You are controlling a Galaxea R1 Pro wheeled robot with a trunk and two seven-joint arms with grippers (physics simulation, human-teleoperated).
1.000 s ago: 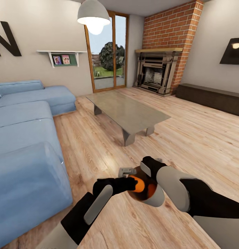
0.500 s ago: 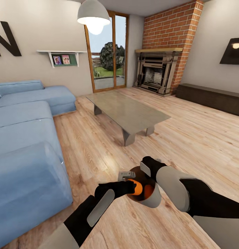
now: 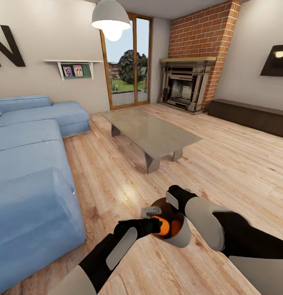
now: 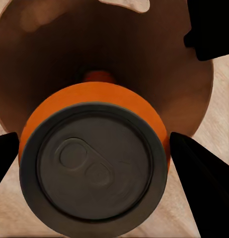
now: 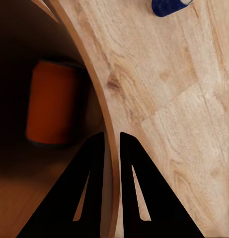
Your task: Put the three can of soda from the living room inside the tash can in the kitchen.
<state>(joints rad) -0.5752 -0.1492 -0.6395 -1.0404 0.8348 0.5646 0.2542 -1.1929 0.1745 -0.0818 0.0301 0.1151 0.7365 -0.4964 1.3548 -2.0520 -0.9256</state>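
While the blue corner sofa point(image 3: 30, 164), the long grey-topped coffee table point(image 3: 151, 133), the red-brick fireplace point(image 3: 194, 61) and the pale wood plank floor point(image 3: 239, 164) sit in the head view just as they did 1 s ago, the change is all low down between the 2 arms.

The small glossy copper-brown round bin point(image 3: 176, 237) hangs above the floor from the right pincer point(image 5: 112, 141), whose 2 dark fingers point(image 5: 136, 188) sit 1 on each side of the thin curved wall point(image 5: 102, 124), closed on it, 1 finger inside the bin and 1 outside. This bin has barely shifted from 1 s ago.

The left pincer point(image 3: 151, 222) is clamped on a bright orange cylindrical soda can point(image 4: 94, 163), its dark fingertips point(image 4: 193, 173) pressing the can's 2 sides, the grey pull-tab top point(image 4: 94, 171) facing back toward the wrist. Compared with 1 s ago, this arm has sunk and the can has gone further through the bin's mouth; its orange end point(image 3: 162, 226) now lies within the rim.

Beyond the held can, deeper in the bin, a 2nd orange can point(image 5: 52, 104) lies against the inner wall, also seen as an orange patch point(image 3: 174, 228) just beside the held 1. Whether a 3rd lies under it I cannot tell.
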